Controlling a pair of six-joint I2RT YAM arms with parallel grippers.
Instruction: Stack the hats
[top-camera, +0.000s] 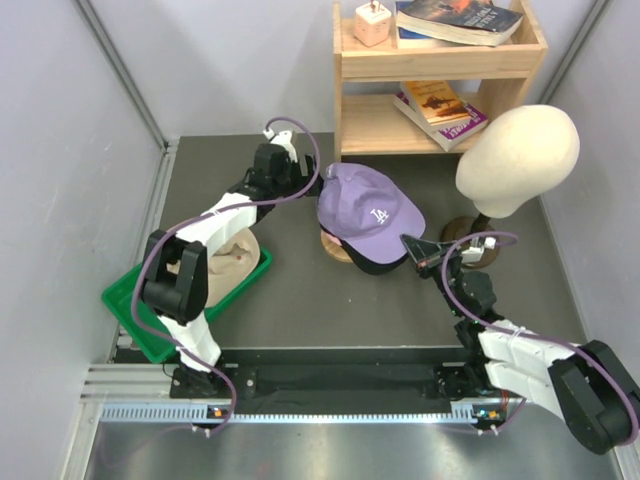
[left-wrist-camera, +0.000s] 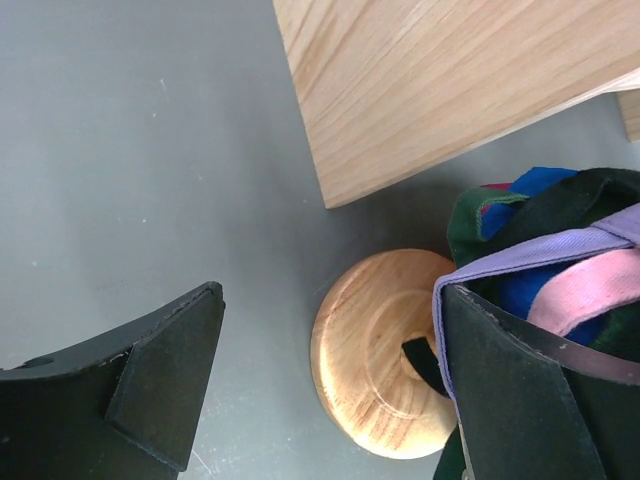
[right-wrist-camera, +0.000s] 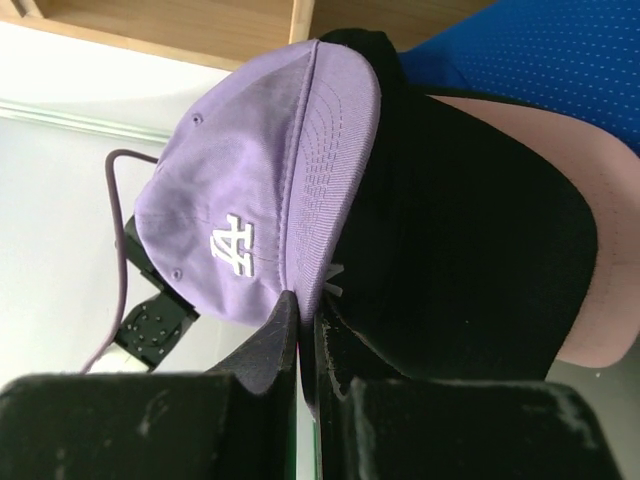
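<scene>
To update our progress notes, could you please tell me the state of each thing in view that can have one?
Lavender fabric baseball cap: topmost on the stack, over the round wooden stand.
Black fabric cap: stacked directly under it.
Left gripper: open, empty, beside the stack.
Right gripper: shut at the lavender brim's edge.
Cream mannequin head: upright, bare.
Beige hat: lying in the green plastic tray, unstacked.

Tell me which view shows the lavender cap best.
Right wrist: the lavender cap is close up, with logo and brim stitching sharp. Top external shows it whole but small; left wrist shows only a lavender strip of its edge.
</scene>
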